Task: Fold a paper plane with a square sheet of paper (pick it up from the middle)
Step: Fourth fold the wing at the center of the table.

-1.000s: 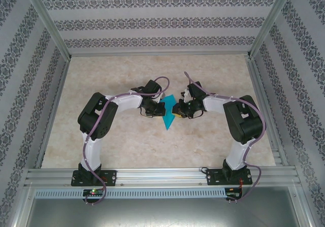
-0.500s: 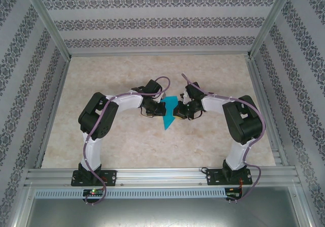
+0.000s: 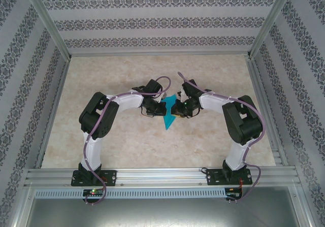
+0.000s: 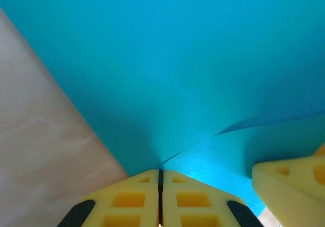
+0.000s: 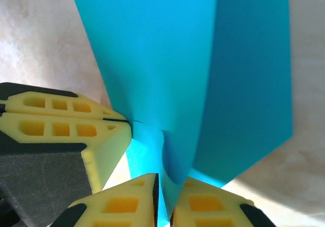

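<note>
Light: bright, even, from overhead | Top view: sharp for you, with soft short shadows under the arms on the table (image 3: 127,140) | Left wrist: square sheet of paper (image 4: 177,49) saturated, dimmer toward the left hand (image 4: 160,186), which blurs up close | Right wrist: one paper face lit, the other shaded; right hand (image 5: 162,196) soft-focus; soft shadow on the table at lower right

support: table (image 3: 127,146), beige marbled top, metal rails (image 3: 152,172) along its edges | at its middle: blue folded paper (image 3: 167,118), point toward the near edge | contact: paper's flaps stand up off the top; whether its point touches, cannot tell
</note>
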`<act>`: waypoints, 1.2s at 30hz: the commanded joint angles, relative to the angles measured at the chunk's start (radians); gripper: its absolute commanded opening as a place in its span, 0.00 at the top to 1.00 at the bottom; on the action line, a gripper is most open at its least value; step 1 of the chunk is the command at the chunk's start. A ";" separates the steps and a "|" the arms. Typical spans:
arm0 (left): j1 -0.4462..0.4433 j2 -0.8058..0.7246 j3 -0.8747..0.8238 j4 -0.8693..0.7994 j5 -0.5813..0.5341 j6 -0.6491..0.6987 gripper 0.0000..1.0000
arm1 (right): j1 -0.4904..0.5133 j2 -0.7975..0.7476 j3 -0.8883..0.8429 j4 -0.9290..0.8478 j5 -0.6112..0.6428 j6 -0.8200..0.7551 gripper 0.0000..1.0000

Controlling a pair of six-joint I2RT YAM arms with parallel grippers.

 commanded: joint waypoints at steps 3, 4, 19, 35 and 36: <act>-0.009 0.067 -0.008 -0.087 -0.061 0.028 0.90 | 0.016 -0.035 0.012 -0.021 0.004 -0.003 0.84; -0.009 0.068 -0.007 -0.085 -0.061 0.029 0.90 | 0.018 -0.038 0.012 -0.020 0.003 -0.001 0.84; -0.008 0.068 -0.006 -0.097 -0.058 0.039 0.91 | 0.019 -0.063 0.011 -0.038 -0.001 -0.004 0.85; -0.008 0.067 -0.004 -0.103 -0.055 0.042 0.91 | 0.028 0.011 0.039 0.000 -0.041 0.008 0.92; -0.008 0.068 -0.004 -0.103 -0.055 0.042 0.91 | 0.030 0.015 0.044 0.000 -0.044 0.009 0.92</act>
